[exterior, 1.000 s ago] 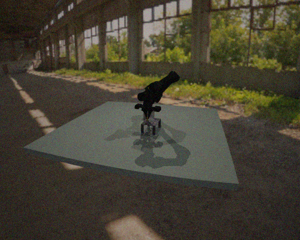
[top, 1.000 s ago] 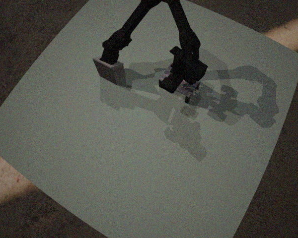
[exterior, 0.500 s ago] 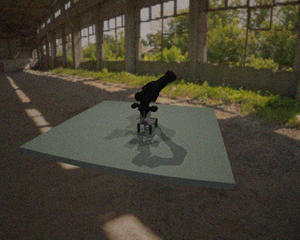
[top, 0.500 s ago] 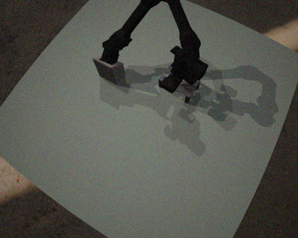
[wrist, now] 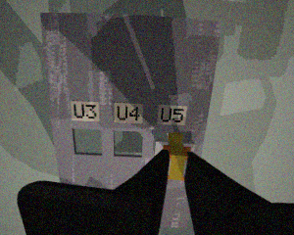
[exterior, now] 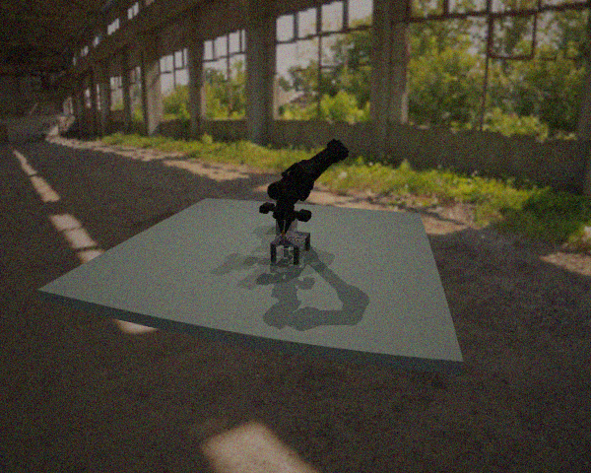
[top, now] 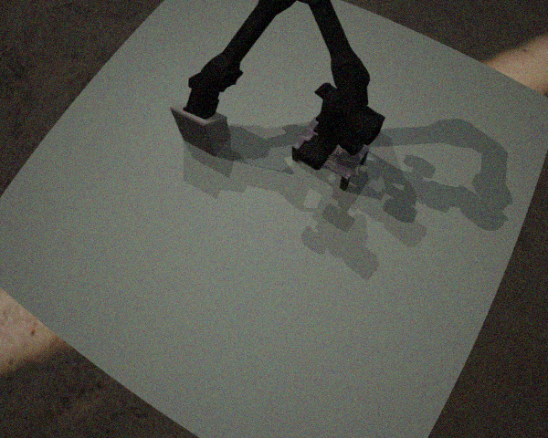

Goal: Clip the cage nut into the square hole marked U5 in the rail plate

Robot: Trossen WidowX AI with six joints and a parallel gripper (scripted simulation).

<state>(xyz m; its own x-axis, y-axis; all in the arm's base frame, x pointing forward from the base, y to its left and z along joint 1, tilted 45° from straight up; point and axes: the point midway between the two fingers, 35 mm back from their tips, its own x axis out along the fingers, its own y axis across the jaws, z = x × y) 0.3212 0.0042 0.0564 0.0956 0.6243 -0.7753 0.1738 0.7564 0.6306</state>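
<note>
The pincer grips the yellow-orange nut beside label U5.
</note>
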